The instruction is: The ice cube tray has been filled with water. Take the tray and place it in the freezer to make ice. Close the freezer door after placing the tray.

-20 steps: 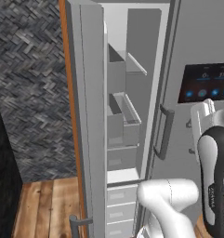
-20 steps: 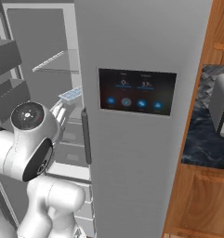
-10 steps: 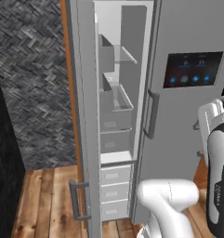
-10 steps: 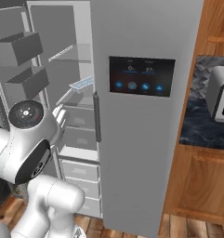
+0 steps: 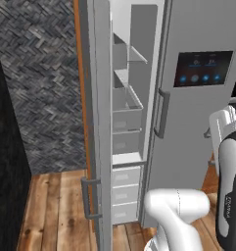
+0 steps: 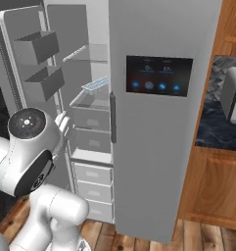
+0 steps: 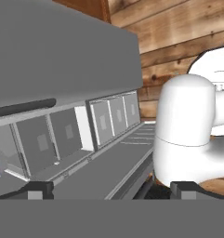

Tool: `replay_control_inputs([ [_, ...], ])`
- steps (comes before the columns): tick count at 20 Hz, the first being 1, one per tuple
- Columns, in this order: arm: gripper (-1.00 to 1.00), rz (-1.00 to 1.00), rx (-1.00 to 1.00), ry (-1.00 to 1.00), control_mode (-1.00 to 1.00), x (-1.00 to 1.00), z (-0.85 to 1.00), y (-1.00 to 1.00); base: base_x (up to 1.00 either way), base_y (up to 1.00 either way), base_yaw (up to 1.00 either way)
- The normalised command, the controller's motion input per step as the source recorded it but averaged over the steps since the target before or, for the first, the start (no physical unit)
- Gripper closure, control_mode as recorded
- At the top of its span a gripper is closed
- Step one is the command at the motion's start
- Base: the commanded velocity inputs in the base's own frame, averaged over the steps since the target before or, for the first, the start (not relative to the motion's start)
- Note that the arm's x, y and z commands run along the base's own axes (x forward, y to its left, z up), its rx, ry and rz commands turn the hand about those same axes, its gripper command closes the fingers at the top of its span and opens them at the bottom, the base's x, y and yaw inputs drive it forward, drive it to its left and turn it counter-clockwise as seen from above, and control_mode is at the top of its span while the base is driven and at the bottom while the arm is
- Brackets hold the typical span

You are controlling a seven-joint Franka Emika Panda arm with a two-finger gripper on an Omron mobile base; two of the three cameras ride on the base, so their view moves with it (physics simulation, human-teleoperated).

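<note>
— Fingers (image 7: 39, 189) first: how do they stand?
— Spread wide, one dark tip low at each side of the hand view, and the gripper (image 7: 111, 189) carries nothing.
— What lies beyond them?
— The freezer (image 7: 62, 135), seen rolled on its side, with its pale drawers (image 7: 111, 116) in a row past the tips.
— And the tray?
— The tray (image 6: 96, 84) lies on a clear shelf (image 6: 92, 98) inside the freezer, well back from the shelf's front edge, with its pale blue water cells showing in the right base view.
— The door?
— The door (image 6: 26, 68) stands swung wide to the left, its bins (image 6: 37, 47) facing in. In the left base view it shows edge-on, with its handle (image 5: 87, 198) low down.
</note>
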Motion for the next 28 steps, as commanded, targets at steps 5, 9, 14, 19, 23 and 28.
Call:
replay_control_inputs([
  [5, -1.00, 0.00, 0.00, 0.00, 1.00, 0.00, 0.00, 0.00, -0.10, 0.42, 0.00],
  [9, -1.00, 0.00, 0.00, 0.00, 1.00, 0.00, 0.00, 0.00, -0.48, 0.03, 0.00],
  [14, -1.00, 0.00, 0.00, 0.00, -1.00, -0.03, 0.00, -0.04, -0.25, -0.09, 0.00],
  [19, -1.00, 0.00, 0.00, 0.00, -1.00, -0.04, 0.00, -0.01, 0.00, 0.00, 0.00],
  [23, -1.00, 0.00, 0.00, 0.00, -1.00, -0.26, 0.00, 0.00, 0.00, 0.00, 0.00],
  [28, -1.00, 0.05, -0.03, 0.00, -1.00, -0.39, 0.00, 0.00, 0.00, 0.00, 0.00],
])
